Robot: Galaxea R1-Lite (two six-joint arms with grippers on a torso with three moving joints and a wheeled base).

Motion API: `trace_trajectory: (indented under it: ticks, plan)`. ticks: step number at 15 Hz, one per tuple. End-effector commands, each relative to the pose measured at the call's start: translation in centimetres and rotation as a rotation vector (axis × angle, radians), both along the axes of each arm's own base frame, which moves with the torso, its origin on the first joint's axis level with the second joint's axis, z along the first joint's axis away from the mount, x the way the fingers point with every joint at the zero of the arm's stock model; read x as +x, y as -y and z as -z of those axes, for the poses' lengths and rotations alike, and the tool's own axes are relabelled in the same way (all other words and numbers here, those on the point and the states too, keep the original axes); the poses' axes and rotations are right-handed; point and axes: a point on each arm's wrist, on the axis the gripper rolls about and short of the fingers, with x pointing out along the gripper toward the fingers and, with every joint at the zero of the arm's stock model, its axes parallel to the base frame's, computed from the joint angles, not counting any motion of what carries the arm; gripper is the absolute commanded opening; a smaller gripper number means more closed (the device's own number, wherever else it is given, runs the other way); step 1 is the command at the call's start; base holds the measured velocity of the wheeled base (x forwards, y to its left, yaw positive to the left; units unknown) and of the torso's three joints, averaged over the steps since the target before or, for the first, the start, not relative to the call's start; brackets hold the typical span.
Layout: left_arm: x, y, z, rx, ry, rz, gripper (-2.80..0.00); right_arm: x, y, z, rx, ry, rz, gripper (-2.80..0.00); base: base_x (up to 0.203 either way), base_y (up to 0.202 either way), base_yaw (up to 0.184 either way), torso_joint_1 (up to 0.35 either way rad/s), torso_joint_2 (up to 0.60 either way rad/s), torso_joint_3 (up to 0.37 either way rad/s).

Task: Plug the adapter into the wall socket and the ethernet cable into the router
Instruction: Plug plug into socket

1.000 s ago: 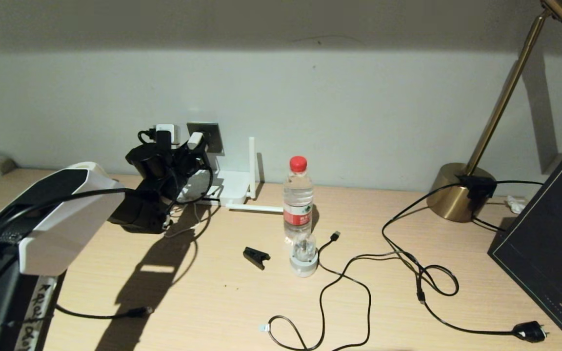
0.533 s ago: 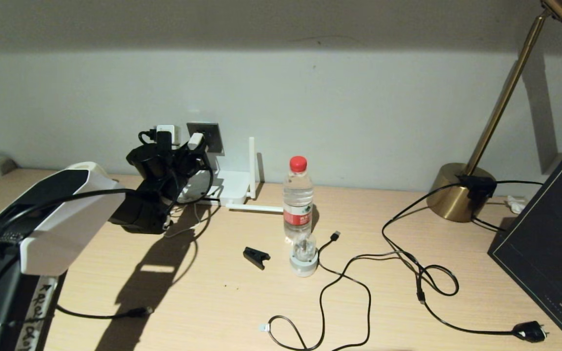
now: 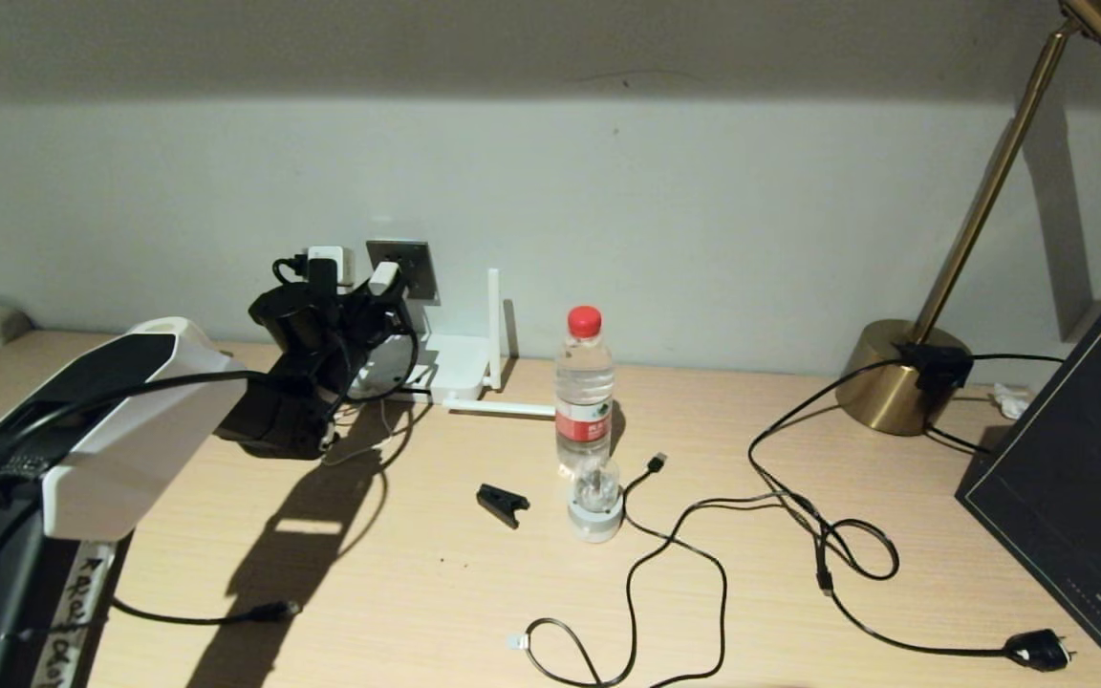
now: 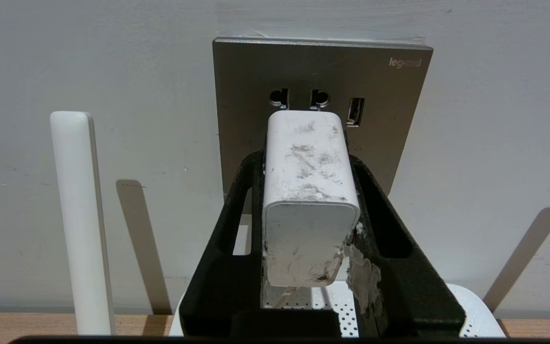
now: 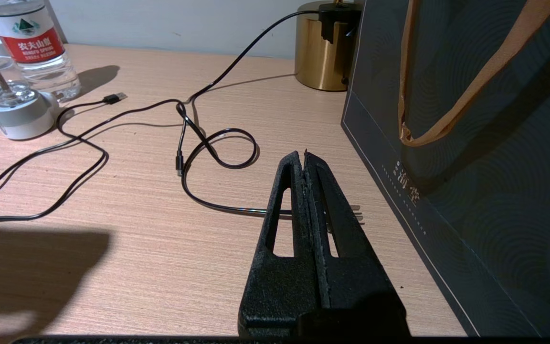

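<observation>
My left gripper is shut on the scuffed white adapter and holds it up at the wall. The adapter's front end sits close to the grey wall socket, just below its two round holes; whether they touch I cannot tell. In the head view the adapter overlaps the socket. Below lies the white router, with one antenna upright. The ethernet cable's clear connector rests loose near the table's front edge. My right gripper hangs shut and empty over the table.
A water bottle, a small glass-topped white puck and a black clip stand mid-table. Black cables loop to a USB tip and a mains plug. A brass lamp base and dark bag fill the right.
The left arm has stayed in place with the adapter still held. Nothing has moved.
</observation>
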Motion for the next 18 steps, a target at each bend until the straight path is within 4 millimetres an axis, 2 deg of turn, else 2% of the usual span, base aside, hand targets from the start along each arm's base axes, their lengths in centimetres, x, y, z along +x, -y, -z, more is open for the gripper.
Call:
trace_trajectory:
  ticks: [1,18]
  plan:
    - [0.10,0.03,-0.19,-0.002,0.012,0.000,-2.80,0.29,0.00,0.97,-0.001,-0.035,-0.001,-2.80,0.000,0.000,0.000,0.000,0.00,0.000]
    - [0.37,0.06,-0.24,-0.002,0.015,0.000,-2.80,0.29,0.00,0.97,-0.001,-0.036,-0.001,-2.80,0.000,0.000,0.000,0.000,0.00,0.000]
